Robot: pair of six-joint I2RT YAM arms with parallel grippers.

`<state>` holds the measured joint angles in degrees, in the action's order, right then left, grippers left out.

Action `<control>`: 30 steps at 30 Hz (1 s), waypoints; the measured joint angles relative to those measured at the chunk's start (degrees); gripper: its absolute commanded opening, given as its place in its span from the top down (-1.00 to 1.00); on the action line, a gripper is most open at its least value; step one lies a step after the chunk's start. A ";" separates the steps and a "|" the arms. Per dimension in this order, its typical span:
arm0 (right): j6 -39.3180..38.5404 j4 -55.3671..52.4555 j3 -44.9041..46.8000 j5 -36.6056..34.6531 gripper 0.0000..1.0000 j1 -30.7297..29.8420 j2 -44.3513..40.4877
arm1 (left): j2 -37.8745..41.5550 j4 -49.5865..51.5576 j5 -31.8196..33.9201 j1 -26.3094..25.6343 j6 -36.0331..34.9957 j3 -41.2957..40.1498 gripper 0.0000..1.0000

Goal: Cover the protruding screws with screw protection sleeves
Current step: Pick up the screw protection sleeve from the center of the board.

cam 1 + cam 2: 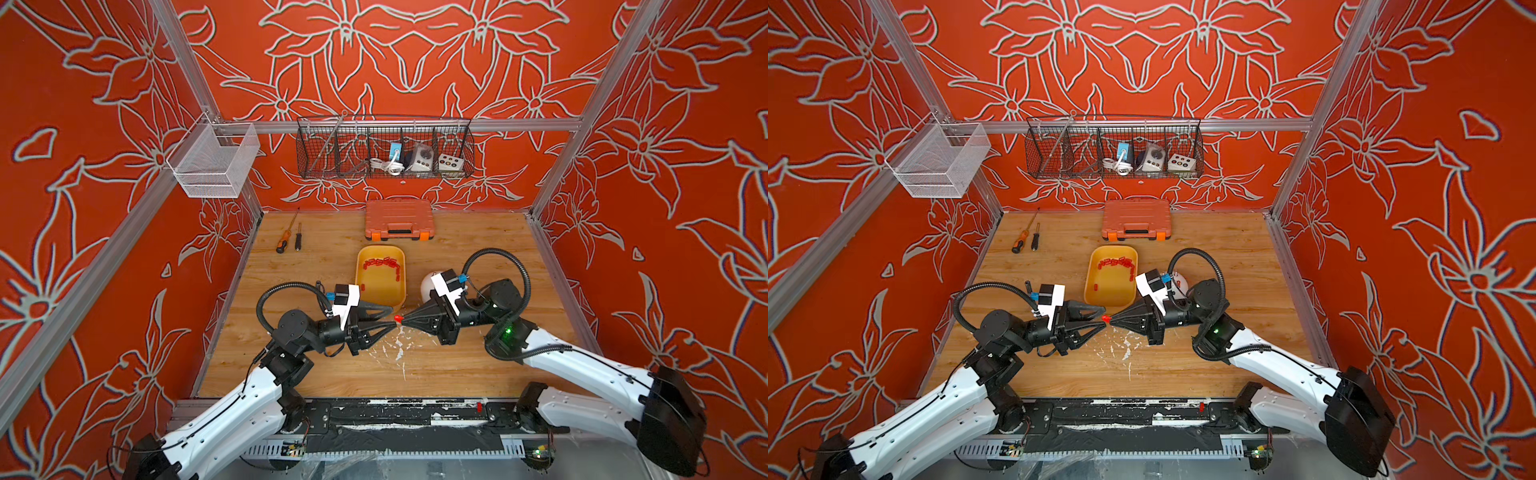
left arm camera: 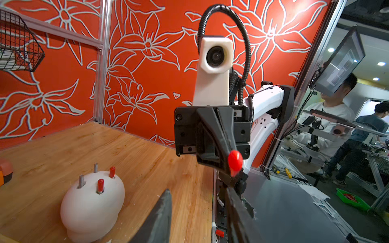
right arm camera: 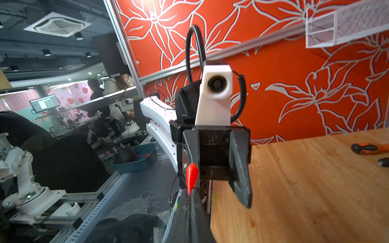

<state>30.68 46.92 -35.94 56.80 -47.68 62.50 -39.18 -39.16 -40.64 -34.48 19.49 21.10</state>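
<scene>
right gripper (image 1: 402, 320), jaws pinching one red sleeve (image 1: 397, 319) at their tips; left gripper (image 1: 392, 318) facing it, jaws spread, tips just beside the sleeve.

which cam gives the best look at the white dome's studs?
Left wrist: the white dome is unobstructed, two bare studs, two wearing red sleeves. In both top views the right arm hides most of it, studs unreadable. Right wrist view doesn't show it.
</scene>
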 measured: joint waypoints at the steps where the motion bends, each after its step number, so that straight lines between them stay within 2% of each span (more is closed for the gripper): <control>1: 0.57 1.51 0.15 -0.31 1.00 0.00 0.31 | 0.09 -1.64 0.22 0.00 0.09 -0.15 0.20; 5: 2.27 6.45 0.92 -1.53 1.00 -0.02 1.44 | 0.57 -7.56 0.74 0.00 0.13 -0.22 0.20; 11: 2.36 7.17 1.14 -2.80 1.00 -0.02 1.51 | 0.13 -11.06 0.24 0.00 0.24 -0.02 0.14; 30: 0.13 5.11 1.14 -3.28 1.00 -1.51 1.86 | -3.74 -9.42 -2.10 0.00 -1.75 2.69 0.17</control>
<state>30.81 52.03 -34.81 53.52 -49.19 64.36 -42.92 -48.58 -42.74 -34.48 17.74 23.79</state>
